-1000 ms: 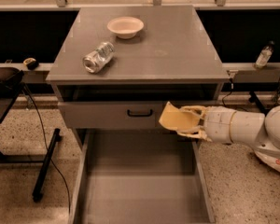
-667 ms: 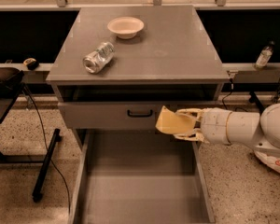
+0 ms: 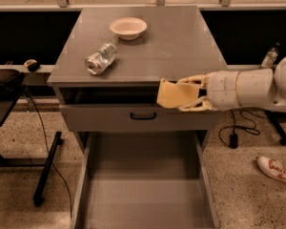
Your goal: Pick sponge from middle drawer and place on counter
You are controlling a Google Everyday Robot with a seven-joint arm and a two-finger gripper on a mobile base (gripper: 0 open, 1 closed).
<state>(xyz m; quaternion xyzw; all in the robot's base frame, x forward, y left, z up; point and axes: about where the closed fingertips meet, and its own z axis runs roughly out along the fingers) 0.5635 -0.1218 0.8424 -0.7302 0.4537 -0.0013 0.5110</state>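
My gripper (image 3: 187,94) reaches in from the right and is shut on the pale-yellow sponge (image 3: 174,94). It holds the sponge in the air in front of the cabinet, just below the counter's front edge and above the grey drawer front with the black handle (image 3: 143,116). The middle drawer (image 3: 143,185) is pulled out wide below, its flat grey bottom bare. The counter (image 3: 176,46) is the grey cabinet top behind and above the sponge.
A cream bowl (image 3: 128,27) stands at the back of the counter. A crushed silver can (image 3: 100,58) lies on its side at the front left. A black stand (image 3: 5,94) is at the left. A person's shoe (image 3: 276,170) is on the floor at the right.
My gripper has lifted the sponge higher, from in front of the drawer front to just under the counter's front edge.
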